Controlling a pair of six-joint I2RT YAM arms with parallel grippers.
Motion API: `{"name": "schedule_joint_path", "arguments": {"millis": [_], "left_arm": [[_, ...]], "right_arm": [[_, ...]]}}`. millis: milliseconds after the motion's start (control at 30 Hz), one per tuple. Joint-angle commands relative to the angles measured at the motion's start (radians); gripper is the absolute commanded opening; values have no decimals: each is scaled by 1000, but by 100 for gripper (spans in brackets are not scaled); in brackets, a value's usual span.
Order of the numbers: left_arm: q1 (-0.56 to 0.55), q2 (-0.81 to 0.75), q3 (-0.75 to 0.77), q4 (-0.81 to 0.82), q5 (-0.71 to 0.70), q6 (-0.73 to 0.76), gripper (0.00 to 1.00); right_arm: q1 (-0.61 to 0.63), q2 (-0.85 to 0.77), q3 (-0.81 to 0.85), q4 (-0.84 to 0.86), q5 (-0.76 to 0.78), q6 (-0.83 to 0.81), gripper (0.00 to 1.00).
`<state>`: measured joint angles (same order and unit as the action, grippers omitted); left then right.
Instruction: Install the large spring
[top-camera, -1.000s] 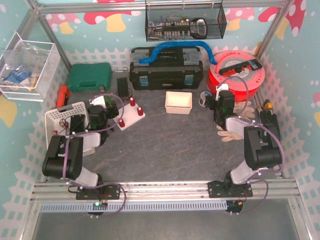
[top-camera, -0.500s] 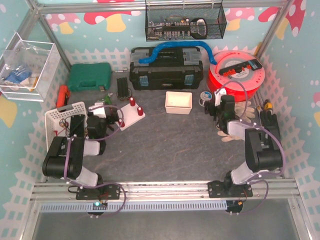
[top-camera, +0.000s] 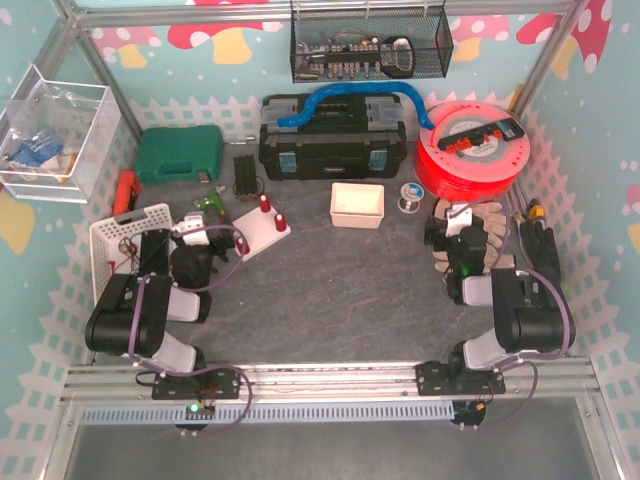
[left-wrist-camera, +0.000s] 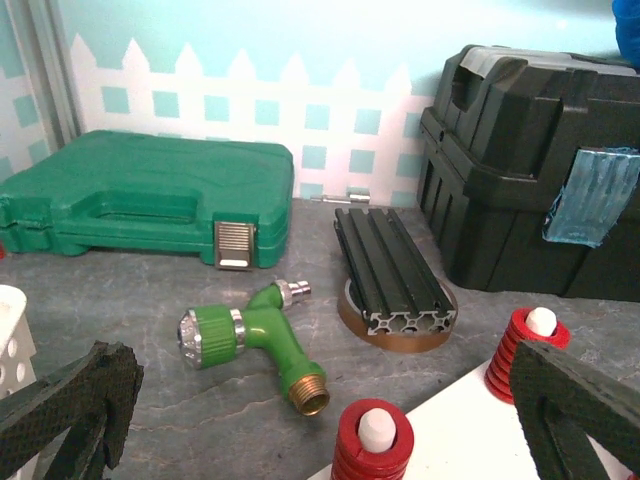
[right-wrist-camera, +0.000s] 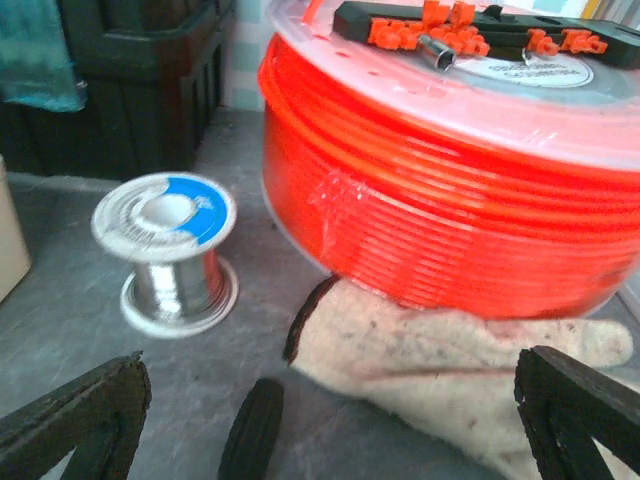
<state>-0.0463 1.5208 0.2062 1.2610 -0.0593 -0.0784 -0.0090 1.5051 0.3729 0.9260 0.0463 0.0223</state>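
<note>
Just ahead of the left pincer (left-wrist-camera: 322, 400), red coil springs (left-wrist-camera: 372, 447) sit threaded over white pegs (left-wrist-camera: 541, 320) on a flat white board (left-wrist-camera: 470, 425), so the large one seems already seated, though which it is I cannot tell. Both pincers gape wide, holding nothing; the right pincer (right-wrist-camera: 330, 400) hangs above a cream work glove (right-wrist-camera: 440, 365) on the grey worktop (left-wrist-camera: 120, 300), still moving.

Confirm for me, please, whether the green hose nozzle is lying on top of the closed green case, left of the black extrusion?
Not quite. The green hose nozzle lies on the table in front of the closed green case, not on top of it. It is left of the black extrusion, as you said. The left wrist view shows this.
</note>
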Motion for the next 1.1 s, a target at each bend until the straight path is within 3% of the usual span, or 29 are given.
{"name": "schedule_joint_path", "arguments": {"millis": [0, 1067], "left_arm": [[0, 6, 9, 44, -14, -11, 99], [-1, 6, 13, 32, -14, -11, 99]], "right_arm": [[-21, 0, -144, 324, -58, -3, 99], [-8, 6, -158, 358, -35, -14, 99]]}}
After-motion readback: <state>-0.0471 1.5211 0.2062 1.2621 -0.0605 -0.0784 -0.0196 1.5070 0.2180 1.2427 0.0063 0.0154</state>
